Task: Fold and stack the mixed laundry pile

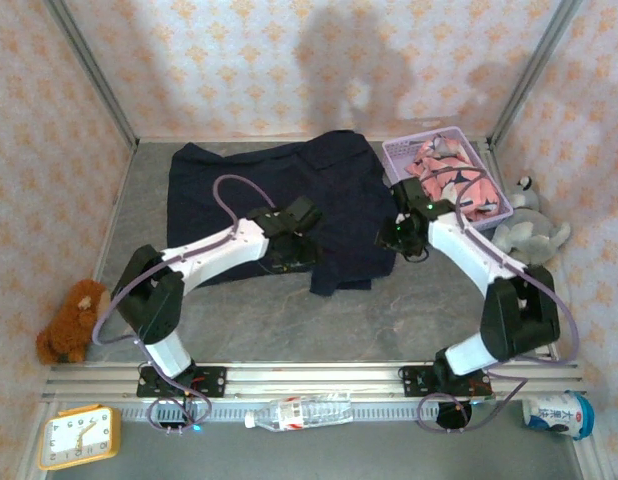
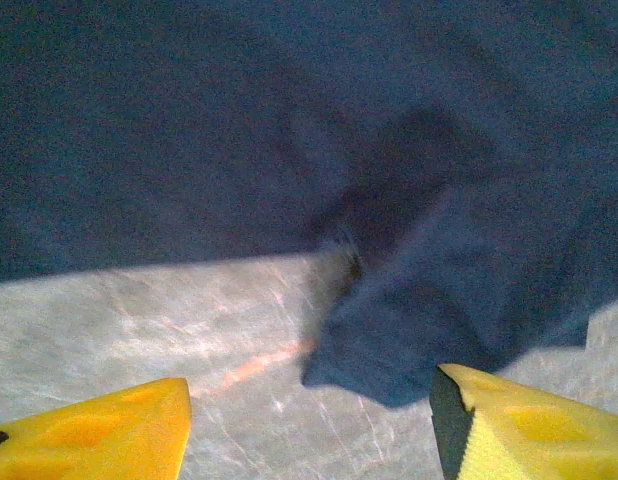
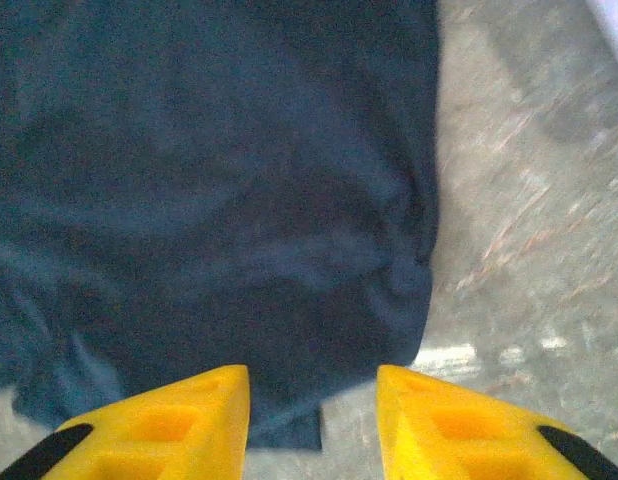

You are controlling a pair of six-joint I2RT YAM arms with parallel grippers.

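Over the near edge of the navy cloth (image 1: 279, 185), the left gripper (image 2: 309, 395) stands released, its yellow fingers (image 2: 99, 435) wide apart with nothing between them. Below it, a loose near corner of the cloth droops onto the bare table (image 2: 139, 320). To its right, the right gripper (image 3: 311, 375) is likewise parted and empty, and hovers above the cloth's right near edge, where the hem meets the table.

From the top view, both grippers sit over the near half of the cloth: the left near its middle, the right at its right border, just beside the basket (image 1: 391, 162). The cloth lies spread and rumpled across the far middle of the table, with one flap jutting toward the near side. The pink cloth (image 1: 444, 170) lies bunched inside the basket at the far right, apart from the navy one.

Judged step: taking hold of the navy cloth's near edge to begin a fold. No fold looks finished and nothing is stacked.

To do this well:
- Each gripper should probably come down on a single layer at the hem, not on the doubled flap, and close only once fabric sits between the pads.
- The two holds should be spaced evenly so the edge lifts straight.
- The right arm needs to keep off the basket rim.
- A lift carried toward the far edge would lay the near half flat over the far half.
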